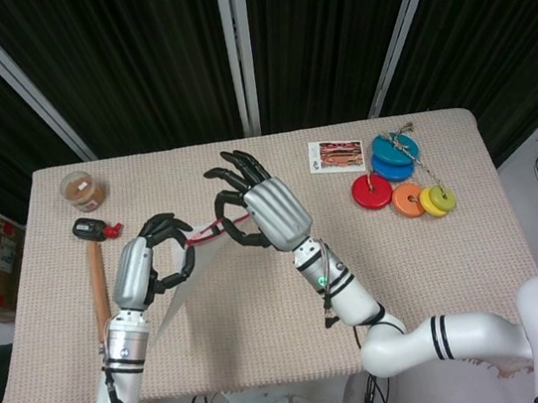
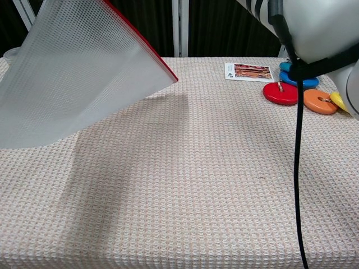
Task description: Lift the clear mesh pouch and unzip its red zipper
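The clear mesh pouch hangs in the air over the table's left half, its red zipper along the upper edge. In the head view my left hand grips the pouch at its left end. My right hand is just to the right of it, thumb and a finger pinched on the red zipper, which stretches between the two hands. The chest view shows neither hand, only the right arm's shell.
A wooden hammer and a jar lie at the left. A picture card and coloured discs lie at the back right. A black cable hangs at the right.
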Tool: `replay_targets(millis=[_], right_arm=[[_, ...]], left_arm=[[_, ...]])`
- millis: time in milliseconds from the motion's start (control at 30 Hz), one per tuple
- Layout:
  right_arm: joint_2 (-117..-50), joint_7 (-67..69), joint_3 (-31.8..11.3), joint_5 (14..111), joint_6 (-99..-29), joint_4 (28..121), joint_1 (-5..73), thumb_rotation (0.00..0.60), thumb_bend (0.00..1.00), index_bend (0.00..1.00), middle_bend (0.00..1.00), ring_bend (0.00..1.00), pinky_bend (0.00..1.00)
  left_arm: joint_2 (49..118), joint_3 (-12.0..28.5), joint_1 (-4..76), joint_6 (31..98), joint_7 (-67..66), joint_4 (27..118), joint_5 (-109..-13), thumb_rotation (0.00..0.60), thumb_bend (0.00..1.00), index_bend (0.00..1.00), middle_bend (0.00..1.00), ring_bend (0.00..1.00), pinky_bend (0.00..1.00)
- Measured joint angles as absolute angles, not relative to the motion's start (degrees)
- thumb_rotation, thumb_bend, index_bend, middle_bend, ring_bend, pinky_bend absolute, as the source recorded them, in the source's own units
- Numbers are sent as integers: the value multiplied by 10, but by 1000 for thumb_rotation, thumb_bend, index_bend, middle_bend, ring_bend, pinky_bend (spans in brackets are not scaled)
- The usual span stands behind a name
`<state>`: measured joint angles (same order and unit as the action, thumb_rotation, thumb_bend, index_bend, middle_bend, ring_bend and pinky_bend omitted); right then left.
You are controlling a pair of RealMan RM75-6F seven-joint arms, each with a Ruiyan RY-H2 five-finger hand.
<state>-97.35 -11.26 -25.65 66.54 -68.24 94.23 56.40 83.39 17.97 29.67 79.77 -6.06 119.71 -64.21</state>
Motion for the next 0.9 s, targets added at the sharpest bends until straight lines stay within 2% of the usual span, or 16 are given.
replay_targets(millis=[900], right_arm=[[-1024,-94,-240,672,-664,853,571,600,577,747,186,0,0]], left_arm=[[822,191,283,790,-12,1190,-664,588,538,663,384,207,343]])
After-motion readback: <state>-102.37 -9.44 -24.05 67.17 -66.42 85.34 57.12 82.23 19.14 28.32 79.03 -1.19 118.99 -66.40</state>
